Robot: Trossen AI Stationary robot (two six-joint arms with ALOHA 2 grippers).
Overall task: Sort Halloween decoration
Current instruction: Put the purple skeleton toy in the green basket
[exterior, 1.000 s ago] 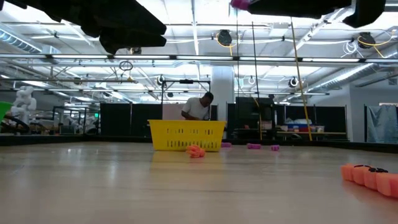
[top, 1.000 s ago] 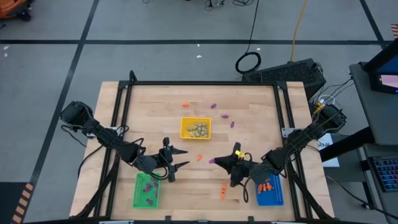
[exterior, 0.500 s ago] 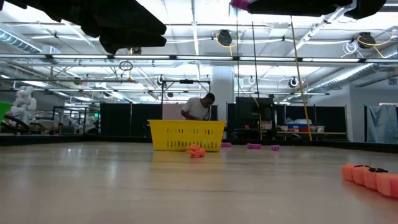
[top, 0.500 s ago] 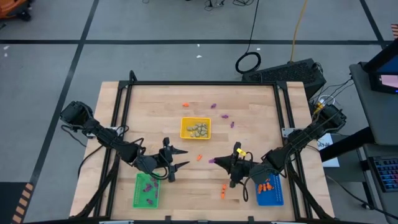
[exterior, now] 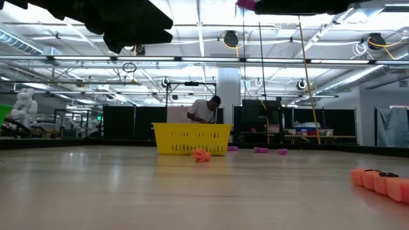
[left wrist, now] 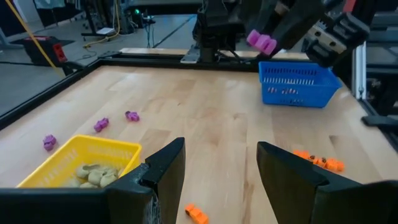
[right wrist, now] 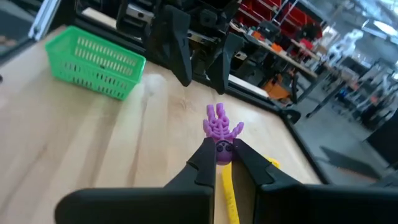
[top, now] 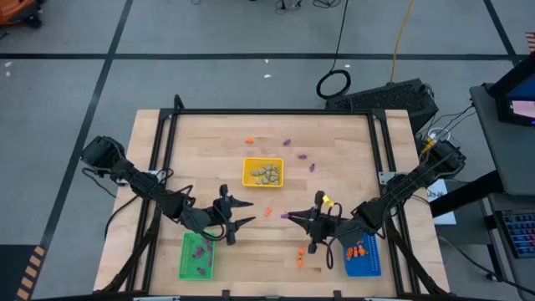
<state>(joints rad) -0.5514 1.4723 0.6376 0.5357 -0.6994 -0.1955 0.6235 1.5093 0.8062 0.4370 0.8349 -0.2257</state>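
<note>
At left, over the worktop [top: 209, 159], left claw [top: 240, 212] hovers with fingers spread and empty, just beyond the green tray [top: 197, 255] holding purple trinkets [top: 199, 249]. Centre: yellow tray [top: 262, 172] holds beige-grey trinkets [top: 267, 175]. Right claw [right wrist: 218, 156] is raised, clamped on a purple trinket [right wrist: 219, 131]. Blue tray [top: 362, 254] holds orange trinkets [top: 358, 248]; others lie loose.
</note>
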